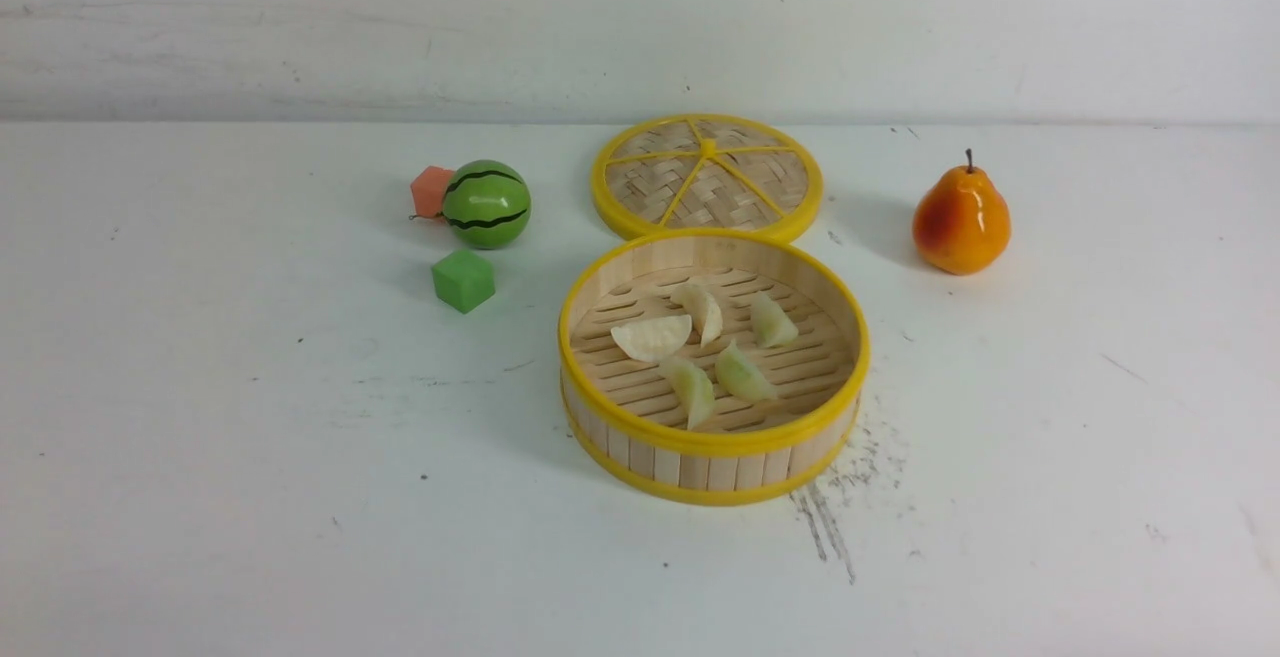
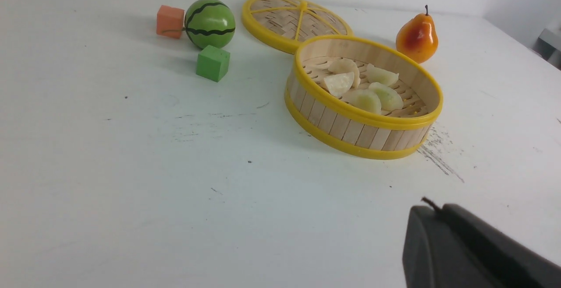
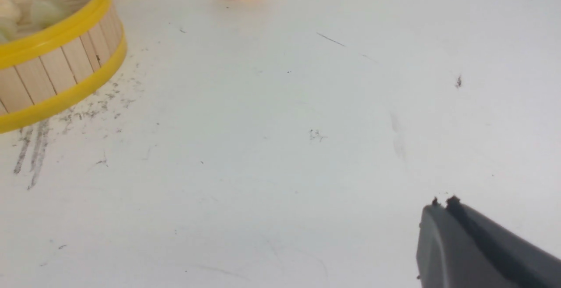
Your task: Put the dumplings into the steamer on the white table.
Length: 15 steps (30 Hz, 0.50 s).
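Both hands are closed and hold nothing: the left hand (image 2: 431,207) shows in its wrist view as a dark tip with its two halves pressed together above bare counter (image 1: 250,497), well apart from the steamer (image 1: 712,447), and the right hand (image 3: 442,202) looks the same in its own wrist view, over scuffed white surface away from the steamer wall. Neither hand appears in the front view. All five dumplings (image 1: 652,337) lie inside the steamer on its slatted floor, clustered near the middle; two of them touch at the back left, and two pale green ones sit side by side nearer the front rim. The steamer stands upright on the counter near its middle, with dark scratch marks just beside its front right edge. Its flat woven lid (image 1: 708,177) lies on the counter right behind it, touching or nearly touching the rim. To the left are a green cube (image 1: 463,280), a small toy watermelon (image 1: 486,204) and an orange block (image 1: 431,191) touching the watermelon. A toy pear (image 1: 961,220) stands upright to the right of the lid.
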Motion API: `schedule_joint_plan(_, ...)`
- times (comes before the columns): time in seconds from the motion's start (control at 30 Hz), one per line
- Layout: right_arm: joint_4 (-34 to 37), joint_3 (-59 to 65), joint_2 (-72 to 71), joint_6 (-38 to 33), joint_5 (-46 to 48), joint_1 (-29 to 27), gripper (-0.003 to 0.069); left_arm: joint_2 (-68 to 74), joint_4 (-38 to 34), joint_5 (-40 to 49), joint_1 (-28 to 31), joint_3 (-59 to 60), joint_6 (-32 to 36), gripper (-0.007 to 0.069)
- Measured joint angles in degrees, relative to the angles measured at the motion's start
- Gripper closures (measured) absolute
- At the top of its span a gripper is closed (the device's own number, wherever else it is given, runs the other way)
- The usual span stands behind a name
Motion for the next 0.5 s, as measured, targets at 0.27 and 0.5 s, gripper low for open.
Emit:
schedule_joint_plan(0.27,0.0,0.0,0.0,0.0,0.0,0.0,0.067,0.0,0.0,0.0,0.0,0.0,0.0,0.0611)
schedule_joint_plan(0.5,0.0,0.0,0.0,0.0,0.0,0.0,0.0663,0.0,0.0,0.0,0.0,0.0,0.0,0.0609)
